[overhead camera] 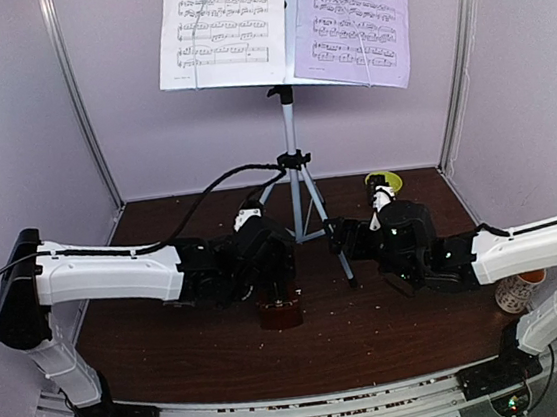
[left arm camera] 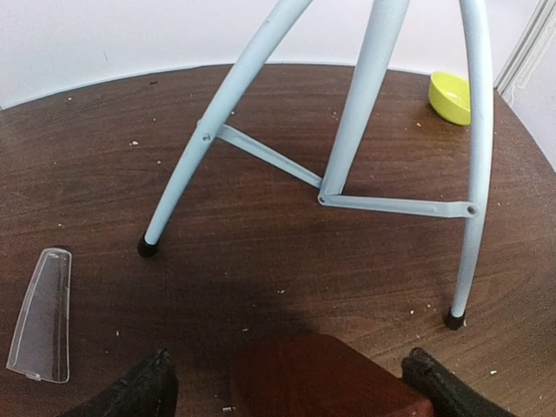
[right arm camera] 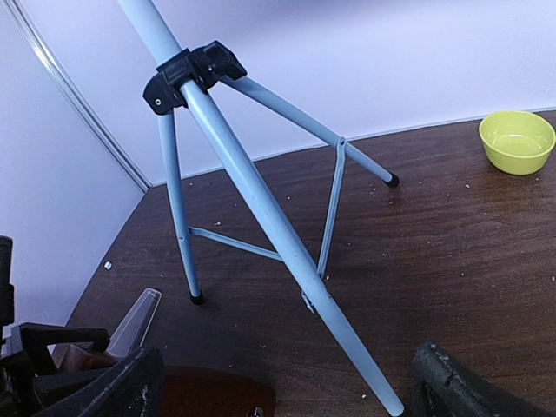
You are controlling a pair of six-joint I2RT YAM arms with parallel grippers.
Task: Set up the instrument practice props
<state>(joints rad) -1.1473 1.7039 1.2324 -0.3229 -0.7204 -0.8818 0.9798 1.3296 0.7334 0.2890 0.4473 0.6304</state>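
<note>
Now your two sheets point(overhead camera: 222, 24) crown one stand point(overhead camera: 292, 157); left pincer point(left arm camera: 295, 387) gapes astride one metronome point(left arm camera: 334, 369), right pincer point(right arm camera: 291, 382) released; one bowl point(left arm camera: 452, 95) upper right.

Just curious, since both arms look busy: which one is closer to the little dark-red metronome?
Left. The left gripper straddles the metronome, fingers open either side. The right gripper sits farther right, open near a tripod leg.
</note>
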